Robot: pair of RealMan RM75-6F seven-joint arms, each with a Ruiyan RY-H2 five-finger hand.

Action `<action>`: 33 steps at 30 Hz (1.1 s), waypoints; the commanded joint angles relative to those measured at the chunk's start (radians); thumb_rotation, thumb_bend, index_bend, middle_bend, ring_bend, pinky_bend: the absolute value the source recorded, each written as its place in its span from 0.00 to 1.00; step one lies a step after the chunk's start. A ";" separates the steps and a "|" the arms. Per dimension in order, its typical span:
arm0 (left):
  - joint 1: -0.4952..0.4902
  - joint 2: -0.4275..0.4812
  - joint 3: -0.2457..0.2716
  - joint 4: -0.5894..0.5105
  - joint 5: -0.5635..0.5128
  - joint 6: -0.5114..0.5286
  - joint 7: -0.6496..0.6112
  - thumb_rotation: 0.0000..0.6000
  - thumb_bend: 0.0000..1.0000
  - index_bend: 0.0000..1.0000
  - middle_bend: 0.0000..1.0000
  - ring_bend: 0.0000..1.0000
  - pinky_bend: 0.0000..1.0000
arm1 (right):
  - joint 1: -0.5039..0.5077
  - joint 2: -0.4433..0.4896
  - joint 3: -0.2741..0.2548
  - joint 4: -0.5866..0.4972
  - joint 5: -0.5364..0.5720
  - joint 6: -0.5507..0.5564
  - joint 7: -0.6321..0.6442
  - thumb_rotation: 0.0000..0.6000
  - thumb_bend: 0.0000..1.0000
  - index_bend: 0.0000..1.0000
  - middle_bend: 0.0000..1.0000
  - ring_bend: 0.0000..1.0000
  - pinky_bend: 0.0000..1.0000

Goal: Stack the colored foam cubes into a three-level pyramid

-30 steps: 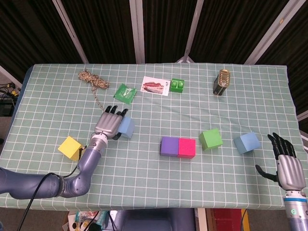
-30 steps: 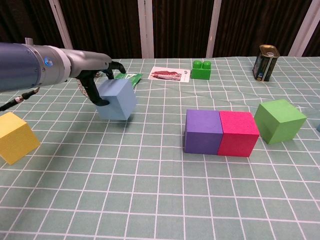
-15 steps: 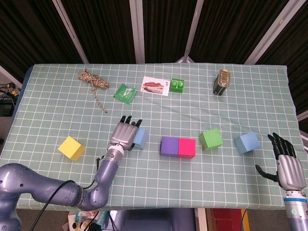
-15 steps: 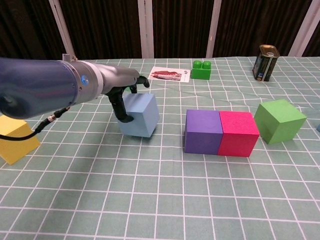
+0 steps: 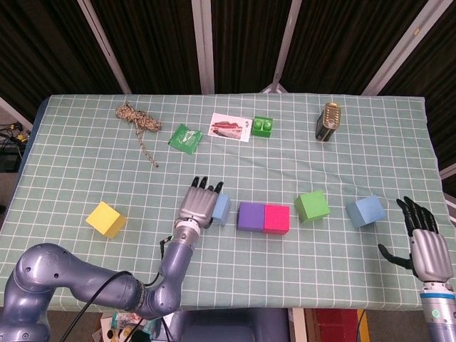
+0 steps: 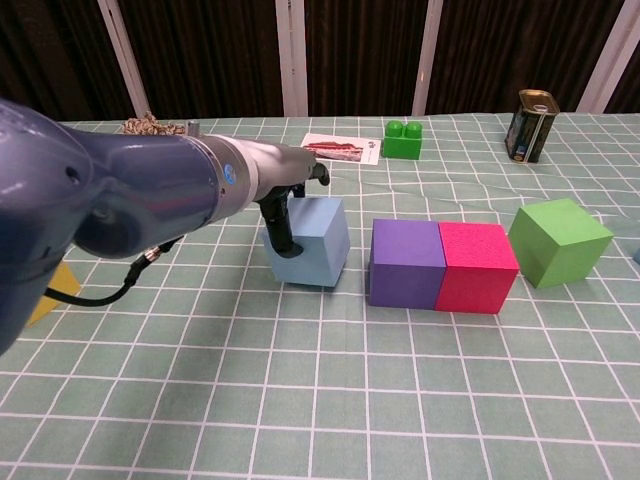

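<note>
My left hand grips the light blue foam cube just beside the purple cube that touches the pink cube, while my right hand hovers empty, fingers spread, near the table's edge.

My left arm is a glossy blue-grey shell of rounded segments with a thin black cable looping beside it. Both my left hand and right hand have silver metal backs and black fingers.
</note>
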 commanded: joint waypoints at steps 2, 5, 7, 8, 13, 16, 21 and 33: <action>-0.002 -0.013 -0.011 0.005 -0.005 0.008 0.006 1.00 0.49 0.06 0.28 0.00 0.05 | 0.000 0.000 0.000 0.000 -0.001 0.000 0.002 1.00 0.25 0.00 0.00 0.00 0.00; -0.004 -0.022 -0.016 0.010 -0.012 0.016 0.020 1.00 0.49 0.06 0.28 0.00 0.05 | 0.000 0.001 0.000 0.000 -0.001 0.000 0.003 1.00 0.25 0.00 0.00 0.00 0.00; -0.004 -0.027 -0.020 0.012 -0.017 0.022 0.024 1.00 0.49 0.06 0.28 0.00 0.05 | 0.000 0.001 0.000 -0.001 -0.001 -0.001 0.004 1.00 0.25 0.00 0.00 0.00 0.00; -0.003 -0.031 -0.024 0.014 -0.021 0.025 0.027 1.00 0.49 0.06 0.28 0.00 0.05 | 0.000 0.001 0.000 -0.001 -0.001 -0.001 0.004 1.00 0.25 0.00 0.00 0.00 0.00; -0.005 -0.046 -0.045 0.017 -0.044 0.042 0.042 1.00 0.49 0.06 0.28 0.00 0.05 | 0.000 0.001 0.000 -0.002 -0.002 -0.001 0.006 1.00 0.25 0.00 0.00 0.00 0.00; -0.008 -0.053 -0.053 0.017 -0.046 0.057 0.053 1.00 0.49 0.05 0.28 0.00 0.05 | 0.001 0.001 0.000 -0.002 -0.002 -0.001 0.008 1.00 0.25 0.00 0.00 0.00 0.00; -0.009 -0.065 -0.065 0.016 -0.049 0.069 0.064 1.00 0.49 0.05 0.28 0.00 0.05 | 0.001 0.001 -0.001 -0.002 -0.004 -0.002 0.011 1.00 0.25 0.00 0.00 0.00 0.00; 0.003 -0.086 -0.076 0.028 -0.053 0.077 0.080 1.00 0.49 0.05 0.28 0.00 0.05 | 0.000 0.003 -0.001 -0.003 -0.003 0.000 0.013 1.00 0.25 0.00 0.00 0.00 0.00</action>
